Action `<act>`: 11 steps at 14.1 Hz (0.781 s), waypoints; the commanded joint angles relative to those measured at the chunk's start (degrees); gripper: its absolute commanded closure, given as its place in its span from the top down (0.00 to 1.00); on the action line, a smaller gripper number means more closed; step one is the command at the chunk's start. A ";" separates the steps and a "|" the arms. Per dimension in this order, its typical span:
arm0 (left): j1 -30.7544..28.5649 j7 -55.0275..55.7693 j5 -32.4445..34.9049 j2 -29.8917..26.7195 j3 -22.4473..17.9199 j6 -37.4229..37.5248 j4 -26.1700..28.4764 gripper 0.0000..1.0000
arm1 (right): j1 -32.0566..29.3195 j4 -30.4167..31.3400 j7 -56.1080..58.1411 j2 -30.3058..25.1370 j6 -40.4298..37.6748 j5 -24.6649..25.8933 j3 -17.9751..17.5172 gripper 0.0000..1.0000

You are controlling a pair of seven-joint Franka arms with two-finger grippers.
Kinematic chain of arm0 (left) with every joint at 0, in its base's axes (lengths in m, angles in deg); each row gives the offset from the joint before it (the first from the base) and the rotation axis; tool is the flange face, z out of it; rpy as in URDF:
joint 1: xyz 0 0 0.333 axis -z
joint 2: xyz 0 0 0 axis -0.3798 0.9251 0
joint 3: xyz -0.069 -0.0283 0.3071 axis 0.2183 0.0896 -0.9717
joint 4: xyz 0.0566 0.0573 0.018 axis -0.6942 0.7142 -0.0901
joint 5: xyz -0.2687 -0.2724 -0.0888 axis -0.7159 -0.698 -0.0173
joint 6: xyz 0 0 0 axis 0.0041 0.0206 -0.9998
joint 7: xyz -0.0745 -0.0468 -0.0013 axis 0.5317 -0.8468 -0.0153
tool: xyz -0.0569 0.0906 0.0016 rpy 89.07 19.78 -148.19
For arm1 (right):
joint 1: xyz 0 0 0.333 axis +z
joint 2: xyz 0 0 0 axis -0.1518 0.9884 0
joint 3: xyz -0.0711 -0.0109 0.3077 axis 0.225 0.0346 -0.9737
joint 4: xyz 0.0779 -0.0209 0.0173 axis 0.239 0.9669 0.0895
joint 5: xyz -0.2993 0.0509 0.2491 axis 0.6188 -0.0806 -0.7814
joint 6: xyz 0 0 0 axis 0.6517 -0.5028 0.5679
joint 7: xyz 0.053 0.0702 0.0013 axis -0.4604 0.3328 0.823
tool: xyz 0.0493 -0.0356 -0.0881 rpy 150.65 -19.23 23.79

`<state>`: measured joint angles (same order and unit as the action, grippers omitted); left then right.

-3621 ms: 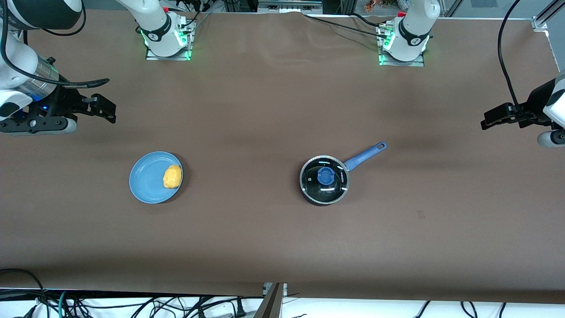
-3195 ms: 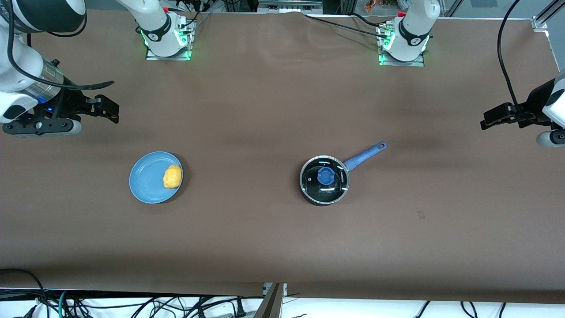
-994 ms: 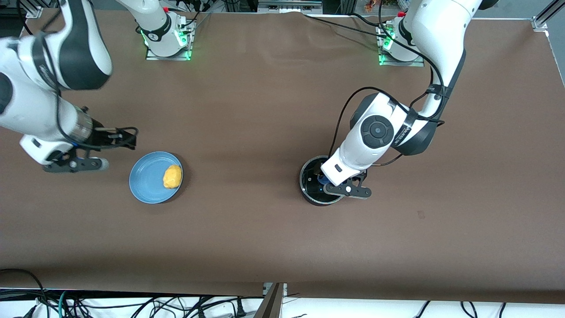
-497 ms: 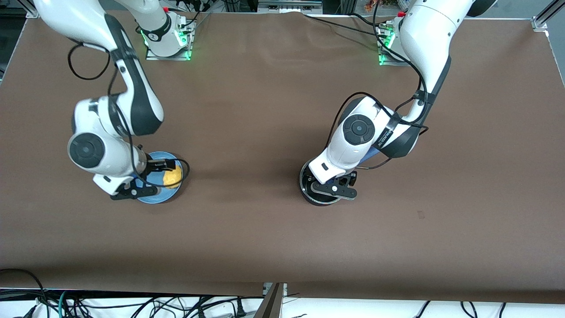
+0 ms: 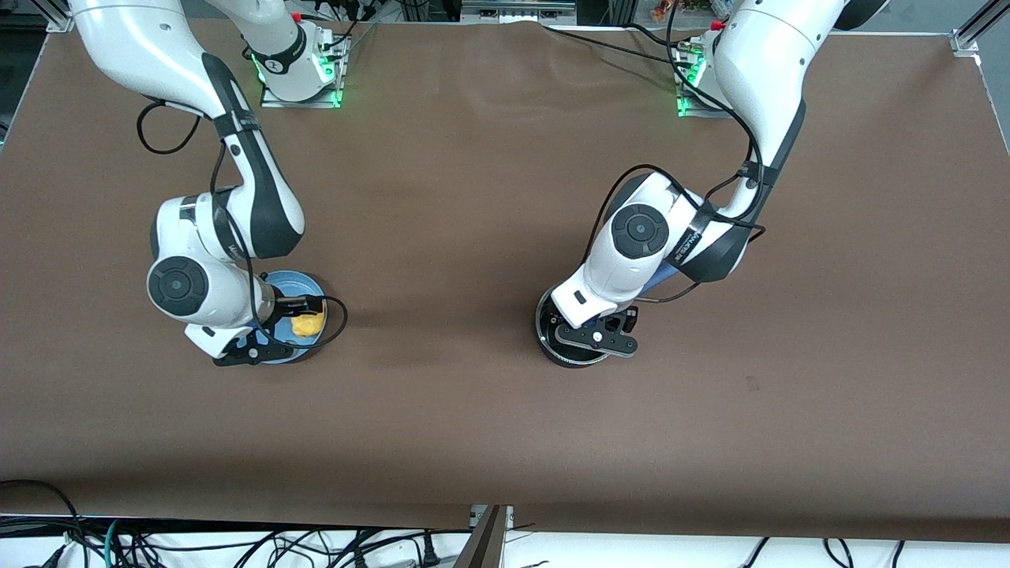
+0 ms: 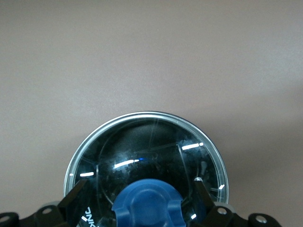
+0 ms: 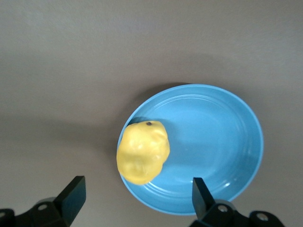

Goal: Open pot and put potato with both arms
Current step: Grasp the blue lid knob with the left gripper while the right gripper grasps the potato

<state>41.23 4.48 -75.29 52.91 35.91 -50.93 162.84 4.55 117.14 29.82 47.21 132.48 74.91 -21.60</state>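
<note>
The black pot (image 5: 550,345) stands mid-table under the left arm, and its blue handle is mostly hidden by that arm. Its glass lid (image 6: 142,142) is on, with the blue knob (image 6: 147,208) on top. My left gripper (image 6: 142,205) is open just above the lid, with one finger (image 6: 75,196) on each side of the knob. The yellow potato (image 5: 308,323) lies on a light-blue plate (image 5: 293,280) toward the right arm's end. In the right wrist view the potato (image 7: 143,152) lies at the plate's (image 7: 218,142) edge. My right gripper (image 7: 137,195) is open over the plate, beside the potato.
The brown table cover (image 5: 442,410) spreads around both objects. The two arm bases (image 5: 300,71) stand along the table edge farthest from the front camera. Cables hang below the edge nearest that camera.
Both arms swung in from the table's ends. In the last half second the right gripper shifted farther over the plate toward the potato. The left gripper stayed over the lid.
</note>
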 commanded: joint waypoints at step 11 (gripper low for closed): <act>0.25 0.20 1.43 -0.50 0.15 1.68 0.76 0.65 | -0.45 5.20 0.01 2.25 7.07 -1.85 -0.07 0.83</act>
<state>41.41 4.49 -75.29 53.24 36.17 -50.37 163.43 4.51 121.59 29.72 49.79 138.56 73.92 -21.53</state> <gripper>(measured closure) 0.317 0.145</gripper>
